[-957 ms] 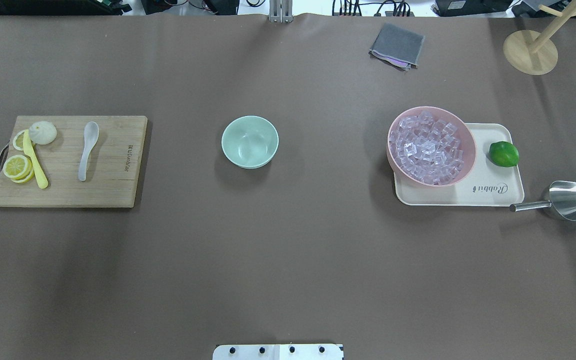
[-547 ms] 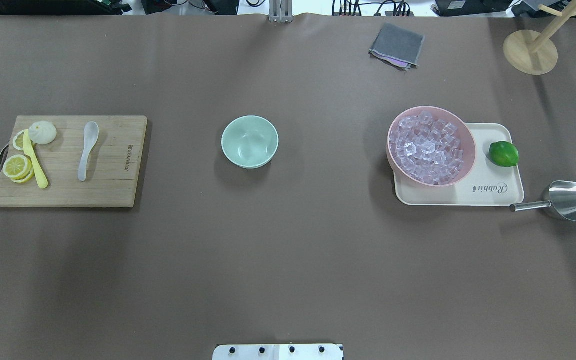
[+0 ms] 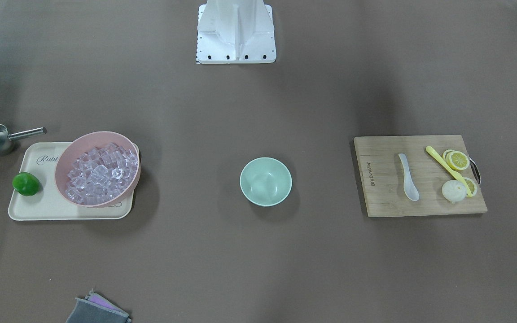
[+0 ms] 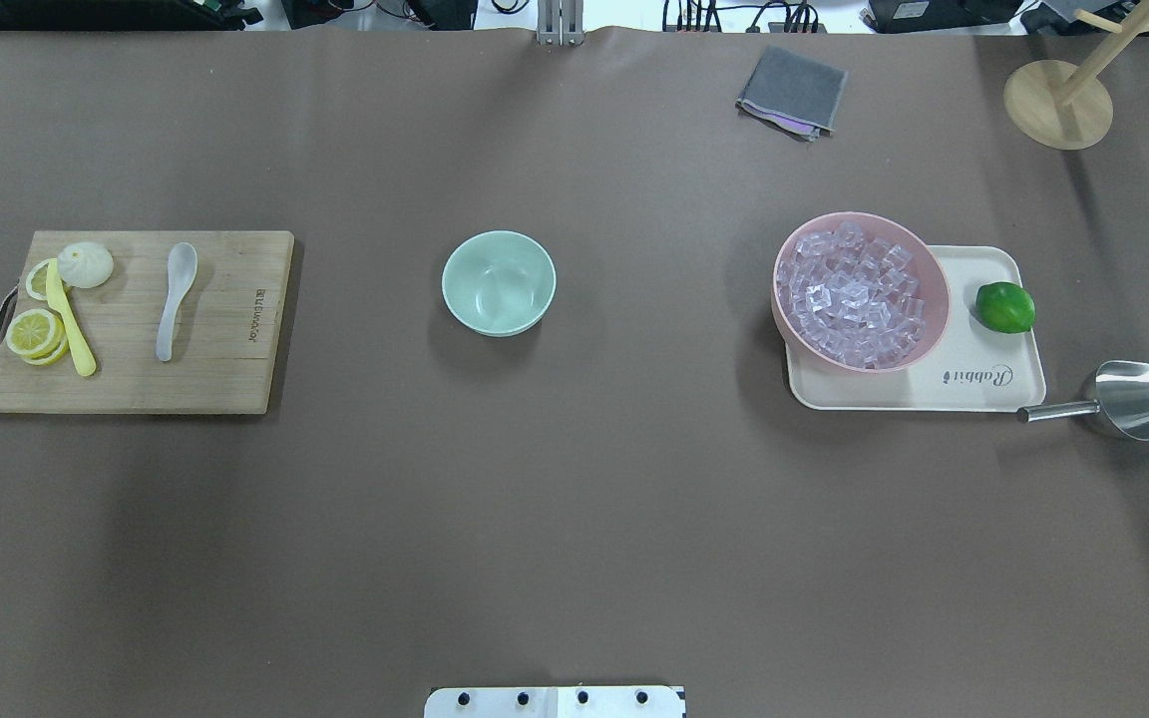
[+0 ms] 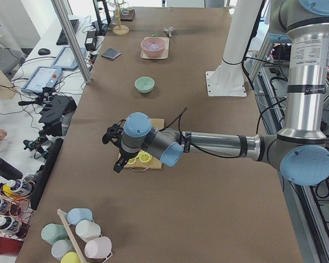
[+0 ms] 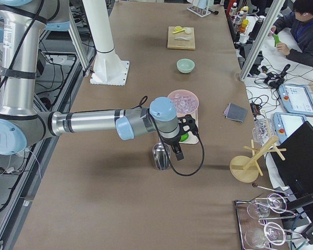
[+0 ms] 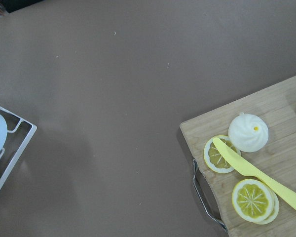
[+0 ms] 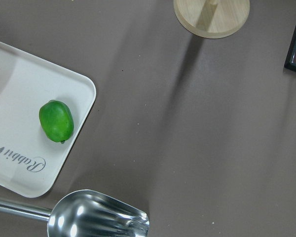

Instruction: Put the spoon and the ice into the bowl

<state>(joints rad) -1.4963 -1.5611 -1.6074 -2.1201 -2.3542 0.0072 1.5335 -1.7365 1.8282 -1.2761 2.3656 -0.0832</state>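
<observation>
The spoon lies flat on the cutting board, well apart from the bowl, on the bowl's left as the robot sees it. Nothing touches it. Its long axis runs almost straight away from the robot with a slight tilt: the deep oval scoop is at the far end and the short handle points back toward the robot's side of the table. It is small, white and smooth, so I judge it slippery and best pinched across the narrow handle. The bowl is mint green, upright and has nothing in it. The ice, clear cubes with a faint lilac tint, is heaped in a pink bowl on a tray, well apart from the bowl on its opposite side. A metal scoop lies just past the tray, farther again from the bowl, its handle toward the tray. The left gripper hangs over bare table beyond the outer end of the cutting board, clear of the lemon slices and the yellow knife. That is farther from the bowl than the spoon, so the left arm is the nearer one and would have to come in toward the bowl. The right gripper hangs over bare table beyond the metal scoop. Both grippers show only in the side views, so I cannot tell whether their fingers are apart or closed.
</observation>
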